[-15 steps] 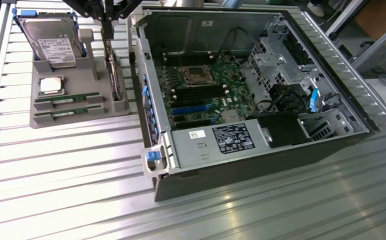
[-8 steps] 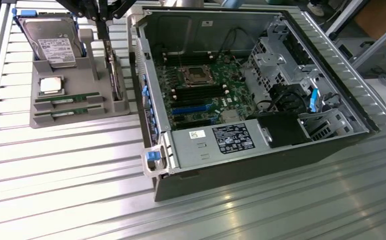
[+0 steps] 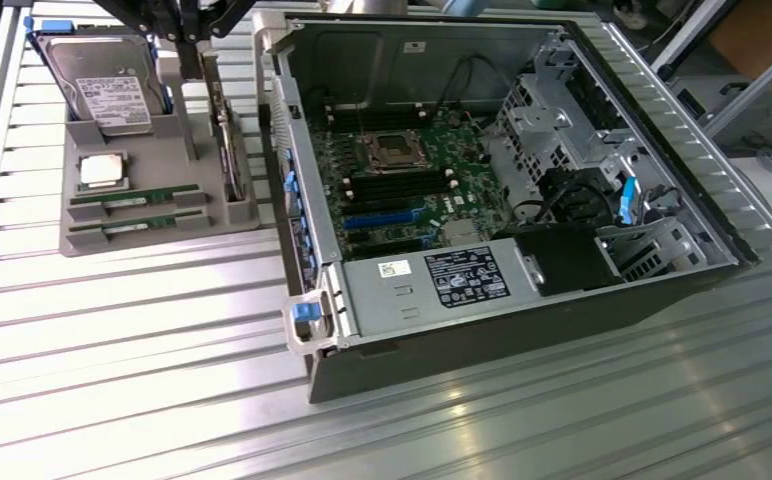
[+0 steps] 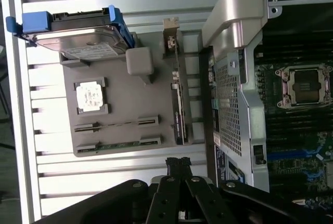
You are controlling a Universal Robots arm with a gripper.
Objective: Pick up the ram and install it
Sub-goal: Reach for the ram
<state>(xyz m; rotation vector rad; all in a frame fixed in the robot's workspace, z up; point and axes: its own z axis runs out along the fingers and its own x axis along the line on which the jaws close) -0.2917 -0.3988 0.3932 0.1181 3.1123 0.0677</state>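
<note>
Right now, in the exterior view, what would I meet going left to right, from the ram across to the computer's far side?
ram → upright card → blue case latch → processor socket → metal drive cage

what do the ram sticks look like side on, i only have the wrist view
Observer: In the exterior view, two green ram sticks with white labels stand on edge in the grey tray.
Operator: what else is in the case
Observer: A power supply with a dark label sits at the end nearest the exterior camera.
Operator: and further in
Observer: A metal drive cage and black cables sit on the exterior view's right side.
</note>
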